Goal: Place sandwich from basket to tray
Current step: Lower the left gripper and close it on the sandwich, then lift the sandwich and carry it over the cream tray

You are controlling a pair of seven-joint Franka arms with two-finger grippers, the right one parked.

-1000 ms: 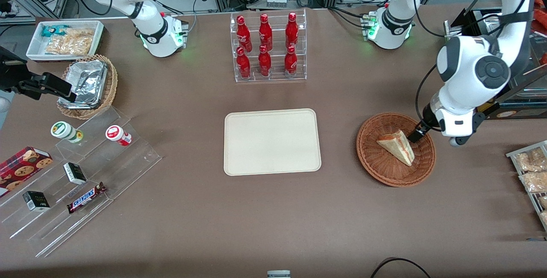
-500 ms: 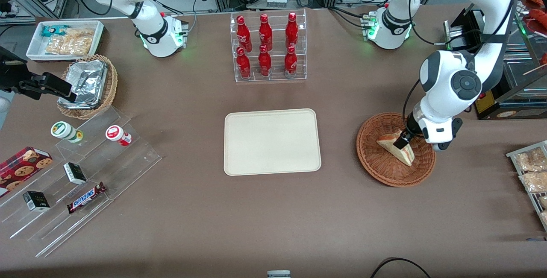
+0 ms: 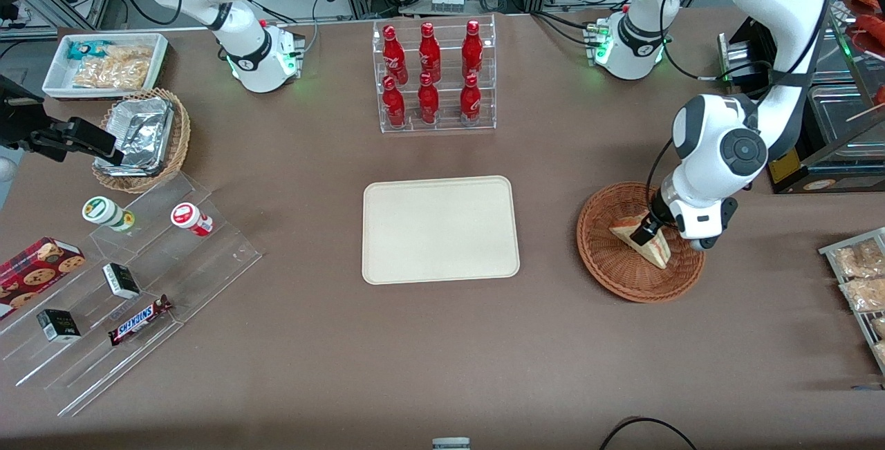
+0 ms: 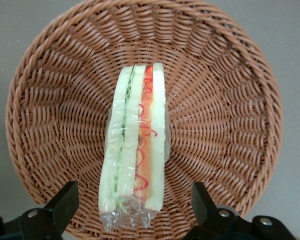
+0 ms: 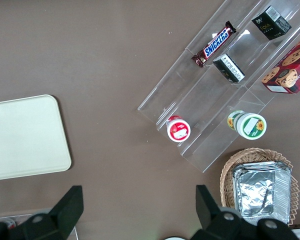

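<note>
Brown tabletop. Basket (image 3: 639, 242) toward working arm's end, holding sandwich (image 4: 135, 145) wrapped in clear film, filling edge up. Gripper (image 4: 134, 207) low over sandwich, fingers (image 4: 65, 202) spread wide, one each side, not touching. Tray (image 3: 440, 229) mid-table, well apart. Rack of red bottles (image 3: 432, 73) farther from camera.

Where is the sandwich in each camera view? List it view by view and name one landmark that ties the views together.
Front view: the sandwich lies in the reddish-brown wicker basket, toward the working arm's end of the table, with the gripper directly over it.
Left wrist view: the sandwich lies on its edge in the middle of the basket, between the open fingers.
Right wrist view: not in it.
Shared landmark: the basket.
</note>
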